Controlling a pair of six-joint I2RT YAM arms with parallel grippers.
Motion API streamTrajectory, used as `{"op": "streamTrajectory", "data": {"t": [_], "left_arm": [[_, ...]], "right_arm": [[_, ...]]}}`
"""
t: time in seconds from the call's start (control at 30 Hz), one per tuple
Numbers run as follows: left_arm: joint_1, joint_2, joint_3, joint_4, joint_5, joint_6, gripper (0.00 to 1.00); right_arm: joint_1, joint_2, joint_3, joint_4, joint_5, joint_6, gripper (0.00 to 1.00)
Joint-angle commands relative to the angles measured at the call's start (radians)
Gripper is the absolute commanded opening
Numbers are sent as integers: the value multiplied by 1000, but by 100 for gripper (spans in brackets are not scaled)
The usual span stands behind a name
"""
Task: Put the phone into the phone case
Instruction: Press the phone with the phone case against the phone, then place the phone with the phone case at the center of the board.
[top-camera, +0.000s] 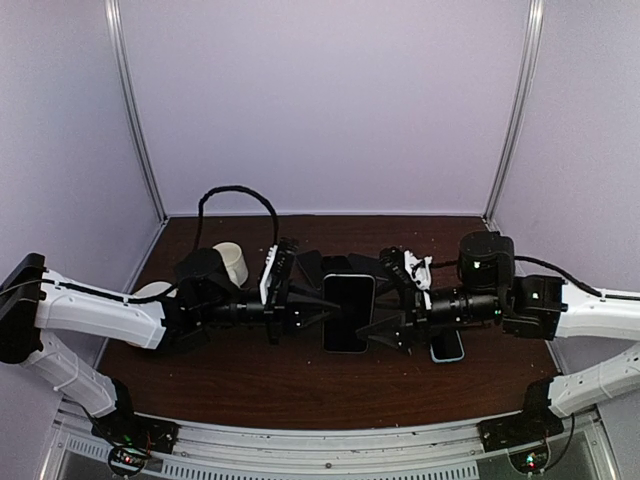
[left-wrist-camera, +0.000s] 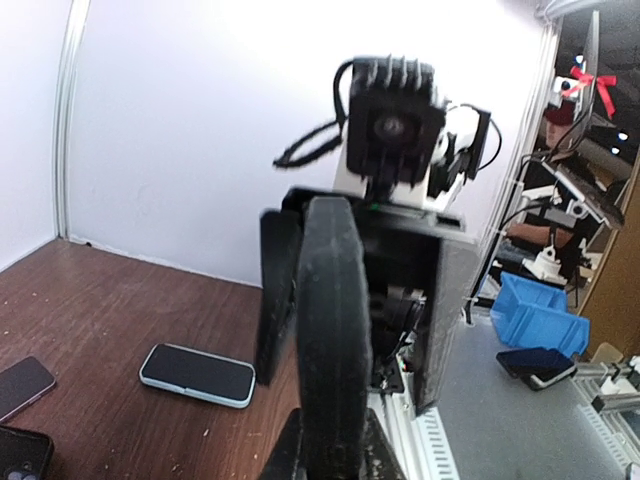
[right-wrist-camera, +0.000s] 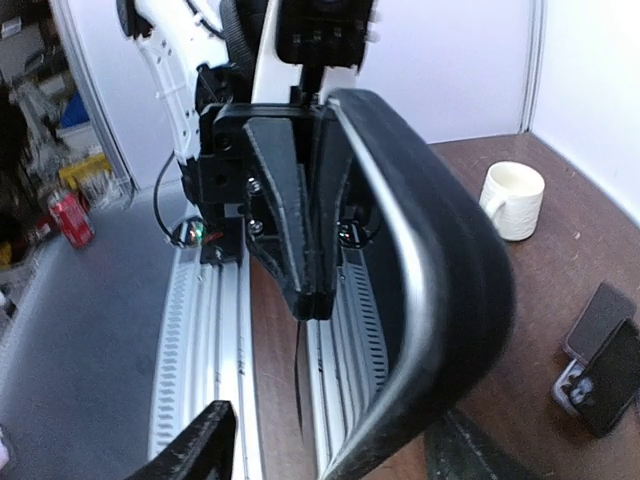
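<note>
The black phone case (top-camera: 348, 312) hangs above the table between the two arms. Its dark, glossy face fills the rim, and I cannot tell the phone apart from the case. My left gripper (top-camera: 320, 314) is shut on its left edge. In the left wrist view the case (left-wrist-camera: 335, 320) stands edge-on between that gripper's (left-wrist-camera: 335, 455) fingers. My right gripper (top-camera: 380, 300) is open, one finger on each side of the case's right end and neither pressing on it. The right wrist view shows the case's curved rim (right-wrist-camera: 440, 280) above the spread right gripper (right-wrist-camera: 330, 455).
A phone in a light-blue case (top-camera: 447, 347) (left-wrist-camera: 197, 373) lies on the table under the right arm. A white mug (top-camera: 232, 262) (right-wrist-camera: 513, 200) stands at the back left. Two dark phones (right-wrist-camera: 600, 315) (right-wrist-camera: 612, 375) lie near it. The metal front rail (right-wrist-camera: 195, 330) runs along the near edge.
</note>
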Motion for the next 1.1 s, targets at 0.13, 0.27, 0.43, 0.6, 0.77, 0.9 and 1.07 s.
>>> {"op": "streamTrajectory", "data": {"t": [0.13, 0.27, 0.43, 0.6, 0.77, 0.9, 1.07], "left_arm": [[0, -7, -15, 273, -12, -96, 0], [0, -4, -18, 297, -15, -112, 0], [0, -3, -16, 268, -28, -114, 0], [1, -58, -108, 203, -255, -104, 65], [4, -175, -99, -265, -596, -16, 82], [5, -217, -91, -439, -738, 46, 85], [6, -212, -39, -599, -821, 50, 86]], "right_arm": [[-8, 24, -64, 269, -39, 187, 26], [-16, 25, -55, 238, -44, 193, 3], [-35, 27, -23, 161, -36, 216, 0], [-75, 38, 42, -27, 44, 306, 0], [-149, 92, 76, -259, 101, 490, 0], [-212, 144, 48, -305, 65, 589, 0], [-281, 250, 27, -265, -40, 647, 0]]}}
